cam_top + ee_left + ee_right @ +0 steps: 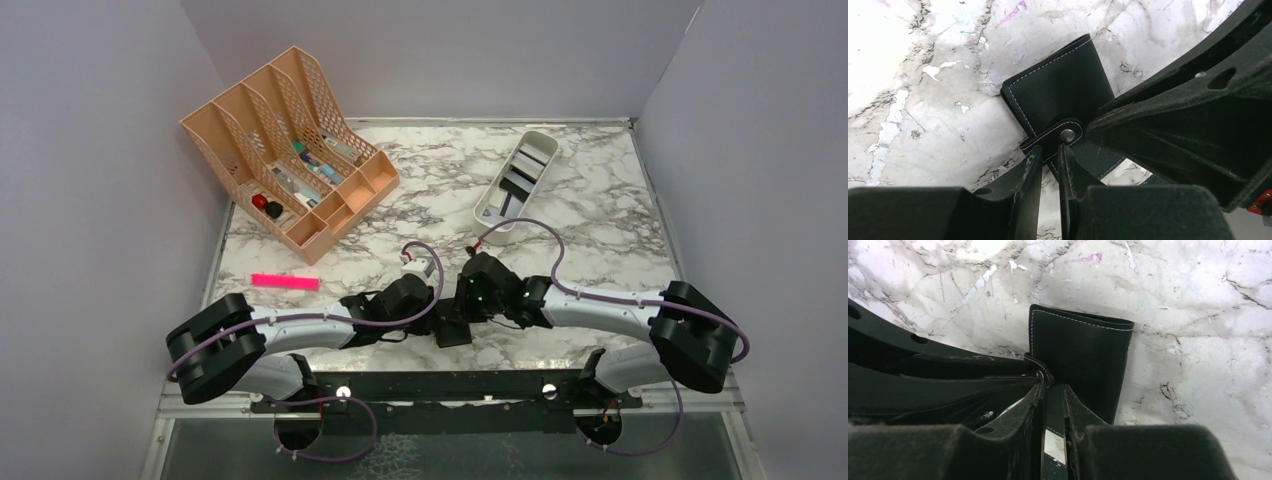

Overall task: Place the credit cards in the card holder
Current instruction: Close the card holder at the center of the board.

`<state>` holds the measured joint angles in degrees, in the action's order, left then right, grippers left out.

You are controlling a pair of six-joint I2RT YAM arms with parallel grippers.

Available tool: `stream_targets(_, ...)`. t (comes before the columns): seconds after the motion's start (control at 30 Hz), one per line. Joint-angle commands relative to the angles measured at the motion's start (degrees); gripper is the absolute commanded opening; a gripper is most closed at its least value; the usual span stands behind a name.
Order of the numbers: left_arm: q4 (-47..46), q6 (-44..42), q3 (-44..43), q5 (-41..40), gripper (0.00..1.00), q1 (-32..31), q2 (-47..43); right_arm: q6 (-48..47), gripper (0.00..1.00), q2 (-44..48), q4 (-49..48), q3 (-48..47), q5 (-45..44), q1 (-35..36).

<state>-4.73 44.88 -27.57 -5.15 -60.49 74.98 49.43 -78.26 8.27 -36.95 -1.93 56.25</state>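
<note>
The black stitched card holder (454,330) lies closed on the marble table near the front middle, with both grippers on it. In the left wrist view, my left gripper (1050,151) is nearly shut, pinching the snap strap of the holder (1063,95). In the right wrist view, my right gripper (1052,389) is partly open at the edge of the holder (1083,352) beside the snap. The credit cards (520,178), grey, white and dark, lie in a white tray (546,141) at the back right, away from both grippers.
A peach mesh desk organiser (290,150) with small items stands at the back left. A pink marker (285,282) lies at the front left. Grey walls enclose the table on three sides. Each arm's black fingers crowd the other's wrist view.
</note>
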Motion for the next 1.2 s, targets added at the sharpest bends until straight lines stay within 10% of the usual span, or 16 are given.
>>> stream_targets(0.0, -0.78, -1.11, 0.24, -1.53, 0.21, 0.15, 1.18, -1.7, 0.24, 0.59, 1.3, -2.64, 1.24, -0.09)
stream_targets(0.57, -0.67, -1.29, 0.26, -1.51, 0.21, 0.11, 1.12, -2.98, 0.24, -5.68, 1.4, -5.66, 3.5, -0.09)
stream_targets(1.17, 4.61, 2.18, -0.02, -4.54, 0.28, 0.41, -6.22, -1.78, 0.01, -4.21, 1.97, -3.98, 2.61, -0.1)
